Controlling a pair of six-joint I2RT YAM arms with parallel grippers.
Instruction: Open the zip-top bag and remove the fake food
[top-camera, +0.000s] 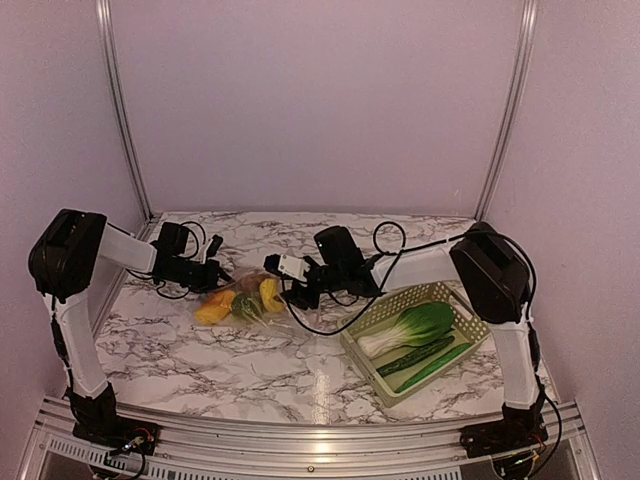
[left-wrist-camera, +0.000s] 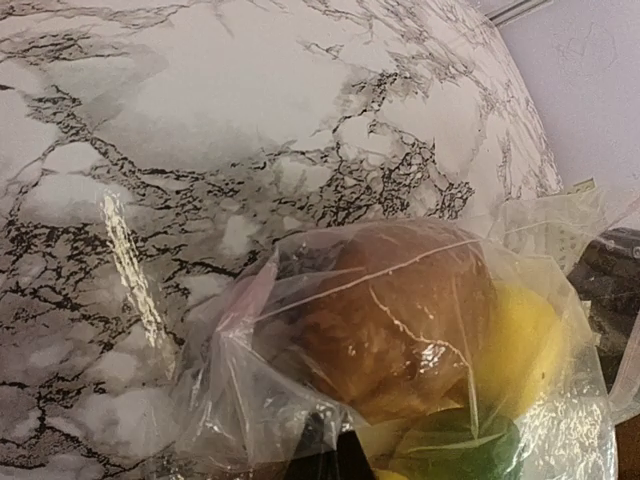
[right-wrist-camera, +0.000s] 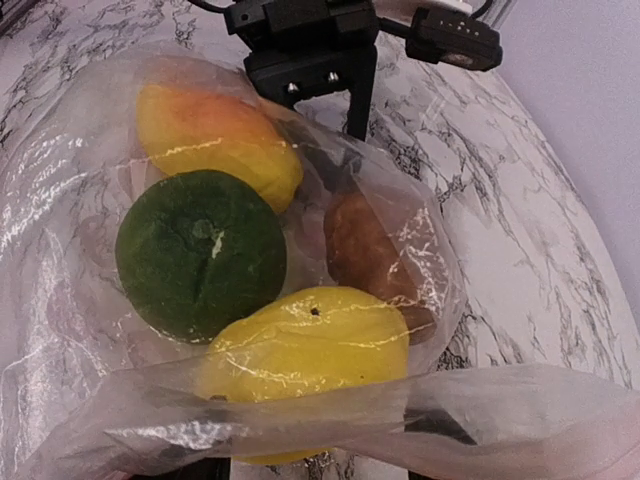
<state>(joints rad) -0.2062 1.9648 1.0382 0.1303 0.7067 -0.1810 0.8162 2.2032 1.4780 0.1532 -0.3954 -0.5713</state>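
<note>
The clear zip-top bag (top-camera: 245, 298) lies on the marble table between my two grippers. Inside it are an orange-yellow fruit (right-wrist-camera: 215, 135), a dark green round fruit (right-wrist-camera: 200, 250), a yellow lemon (right-wrist-camera: 310, 345) and a brown potato (right-wrist-camera: 365, 250). My left gripper (top-camera: 207, 276) is shut on the bag's left end; in its wrist view its black fingers (left-wrist-camera: 335, 450) show through bunched plastic beside the potato (left-wrist-camera: 400, 320). My right gripper (top-camera: 298, 292) is open at the bag's right edge, and the whitish strip (right-wrist-camera: 330, 420) covers its fingers. Bok choy (top-camera: 412, 327) and cucumber (top-camera: 420, 354) lie in the basket.
The pale yellow-green lattice basket (top-camera: 455, 298) stands at the right, close to my right arm. Black cables loop over the table behind both grippers. Purple walls close in the back and both sides.
</note>
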